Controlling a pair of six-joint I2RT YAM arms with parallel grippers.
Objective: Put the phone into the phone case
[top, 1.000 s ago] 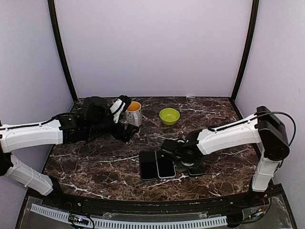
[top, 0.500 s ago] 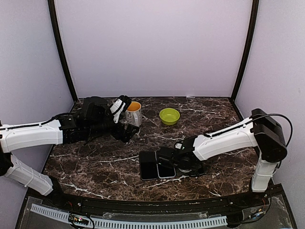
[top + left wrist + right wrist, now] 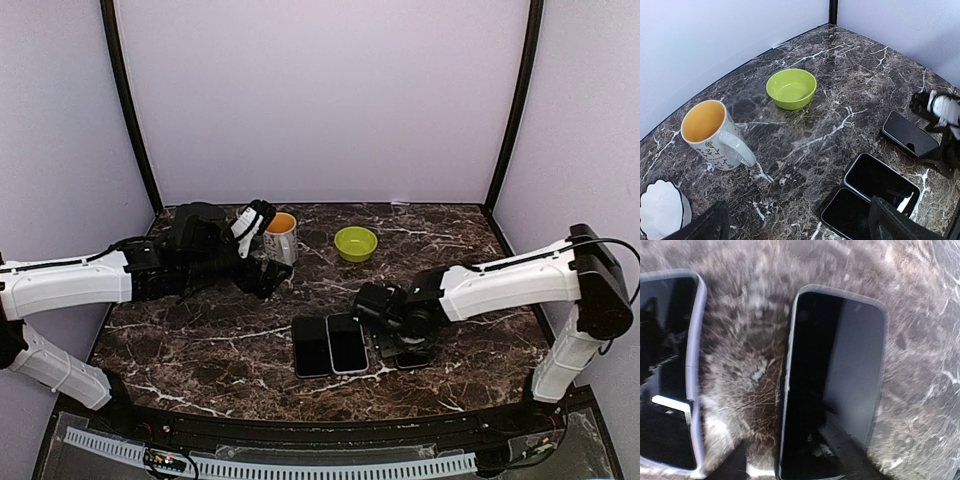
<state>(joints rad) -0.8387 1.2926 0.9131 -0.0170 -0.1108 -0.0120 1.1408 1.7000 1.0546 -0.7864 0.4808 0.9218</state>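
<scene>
The right tool (image 3: 402,338), gap impossible to tell, hangs over the lone slab (image 3: 910,134), likely to grasp it; the left tool (image 3: 799,227), wide and empty, sits by the mug (image 3: 710,132), out of the way.

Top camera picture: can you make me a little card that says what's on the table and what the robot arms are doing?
table: dark marble
mug: white, orange inside, back left
green bowl: right of mug
white scalloped dish: beside mug
left black slab: near front; phone or case, cannot tell
middle black slab: right beside it
third black slab: apart, further right
right gripper: low over third black slab; open or shut unclear
left gripper: open, empty, near mug
</scene>
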